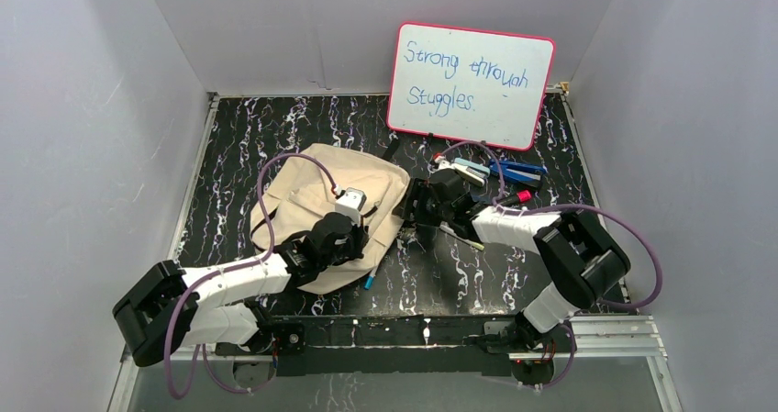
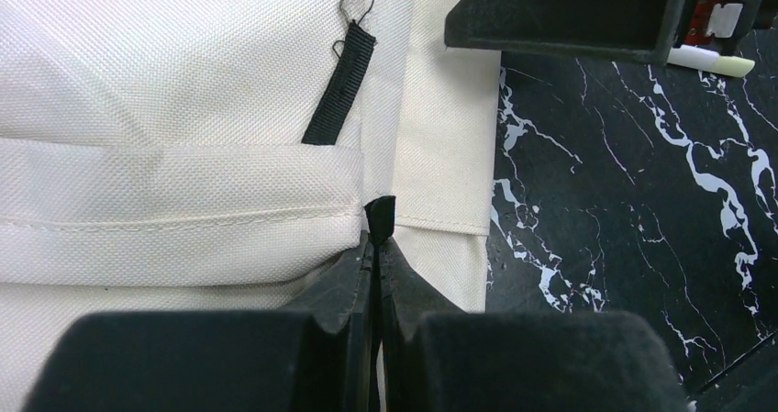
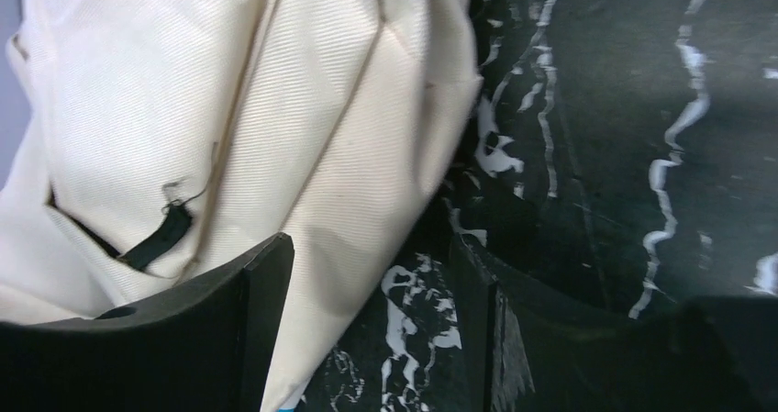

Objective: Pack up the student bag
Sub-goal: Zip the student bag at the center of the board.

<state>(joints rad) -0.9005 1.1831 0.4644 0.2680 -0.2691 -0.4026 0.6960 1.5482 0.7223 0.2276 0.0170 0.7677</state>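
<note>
Black marble-pattern table (image 1: 275, 128), white veins; pale grey walls (image 1: 92, 109) on three sides; pink-framed whiteboard (image 1: 470, 83) leaning at back. Beige canvas student bag (image 1: 312, 178) flat, left of centre. Left hand (image 2: 379, 219) closed tight at bag hem, grip unclear. Right hand (image 3: 372, 256) spread, empty, beside bag's right edge.

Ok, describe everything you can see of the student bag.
The student bag is soft cream woven canvas, lying creased on the black marbled table, left of centre. A stitched flap hem and a frayed black webbing tab show. The left pincer is shut at the hem's edge; the right pincer is open beside it.
</note>
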